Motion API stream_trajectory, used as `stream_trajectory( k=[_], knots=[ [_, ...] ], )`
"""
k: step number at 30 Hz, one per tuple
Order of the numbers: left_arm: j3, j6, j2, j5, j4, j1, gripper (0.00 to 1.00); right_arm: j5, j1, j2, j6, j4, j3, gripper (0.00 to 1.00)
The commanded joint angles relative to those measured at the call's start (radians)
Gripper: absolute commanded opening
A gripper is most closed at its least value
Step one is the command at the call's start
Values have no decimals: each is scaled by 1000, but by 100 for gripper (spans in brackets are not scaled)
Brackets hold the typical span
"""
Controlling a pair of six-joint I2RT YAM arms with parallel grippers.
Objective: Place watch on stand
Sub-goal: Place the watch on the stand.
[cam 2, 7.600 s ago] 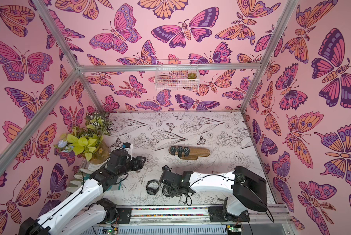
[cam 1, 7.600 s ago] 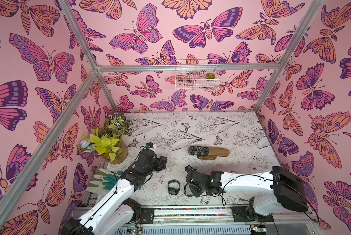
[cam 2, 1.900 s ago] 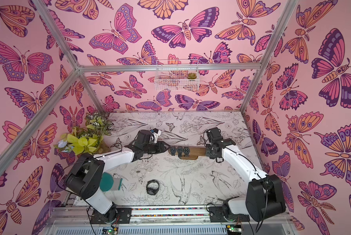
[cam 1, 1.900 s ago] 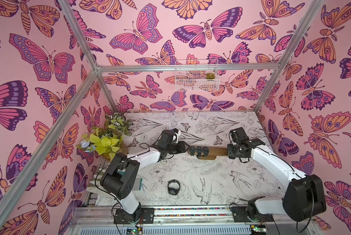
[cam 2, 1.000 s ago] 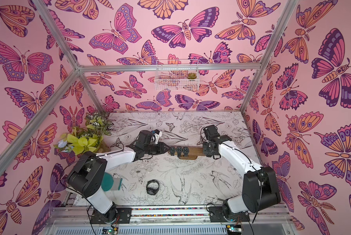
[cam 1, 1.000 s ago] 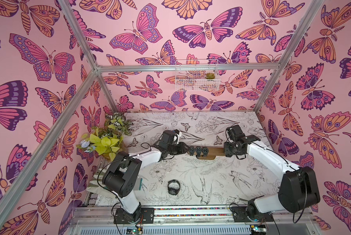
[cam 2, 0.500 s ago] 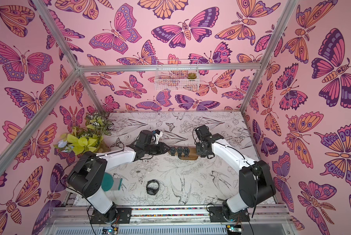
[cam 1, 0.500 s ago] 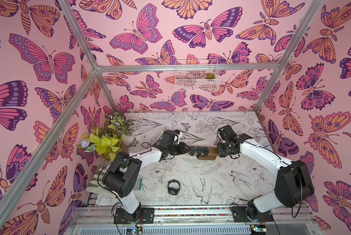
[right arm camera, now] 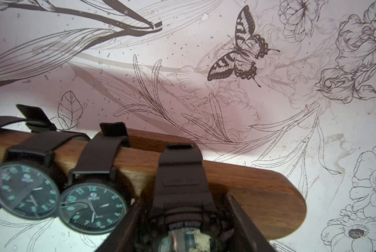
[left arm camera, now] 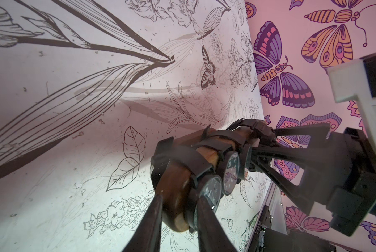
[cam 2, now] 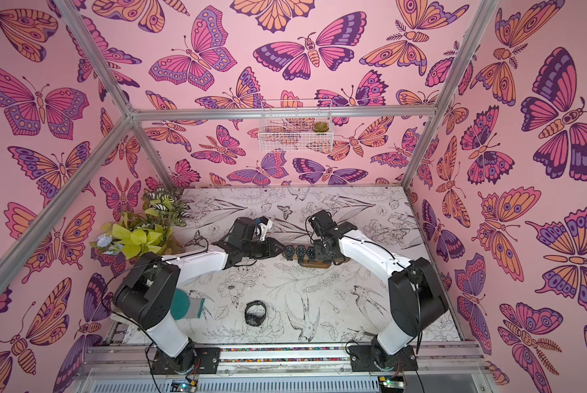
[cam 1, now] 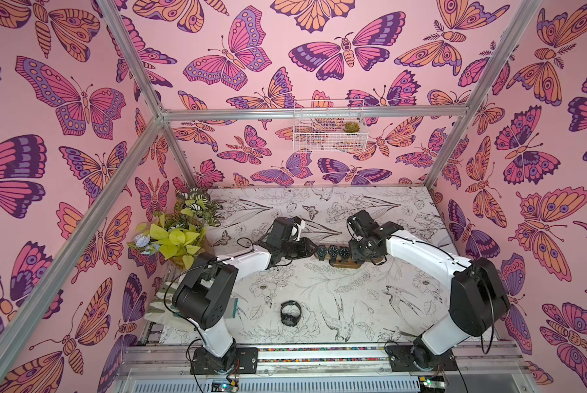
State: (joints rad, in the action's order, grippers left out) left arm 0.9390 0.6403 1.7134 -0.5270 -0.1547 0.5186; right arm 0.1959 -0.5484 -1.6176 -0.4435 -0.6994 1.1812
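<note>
The stand (cam 1: 343,264) (cam 2: 314,264) is a brown wooden bar lying mid-table, with three dark round-faced watches (cam 1: 333,251) strapped over its left part. My left gripper (cam 1: 310,250) (left arm camera: 178,207) is shut on the stand's (left arm camera: 176,181) rounded left end, one finger on each side. My right gripper (cam 1: 358,253) (right arm camera: 182,218) is shut on a black sport watch (right arm camera: 180,185). This watch's strap loops over the bar (right arm camera: 259,185), just right of two analog watches (right arm camera: 93,207). In both top views the gripper hides the held watch.
A second black watch (cam 1: 290,313) (cam 2: 255,313) lies loose on the floral mat near the front. A potted plant (cam 1: 179,234) stands at the left wall. A wire basket (cam 1: 327,132) hangs on the back wall. A teal and grey item (cam 2: 188,306) lies behind the left arm's base.
My right gripper has slid left along the stand with the sport watch, up close to the three watches. My left gripper stays on the stand's left end.
</note>
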Motion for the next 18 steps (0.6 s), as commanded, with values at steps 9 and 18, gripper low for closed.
stream_trajectory(
  k=[9,18],
  knots=[
    [15,-21,2,-7,24,8,31,52,-11,38,-32,-35,5,48],
    [16,-19,-5,-4,28,9,30,47,-10,91,-36,-45,-1,58]
  ],
)
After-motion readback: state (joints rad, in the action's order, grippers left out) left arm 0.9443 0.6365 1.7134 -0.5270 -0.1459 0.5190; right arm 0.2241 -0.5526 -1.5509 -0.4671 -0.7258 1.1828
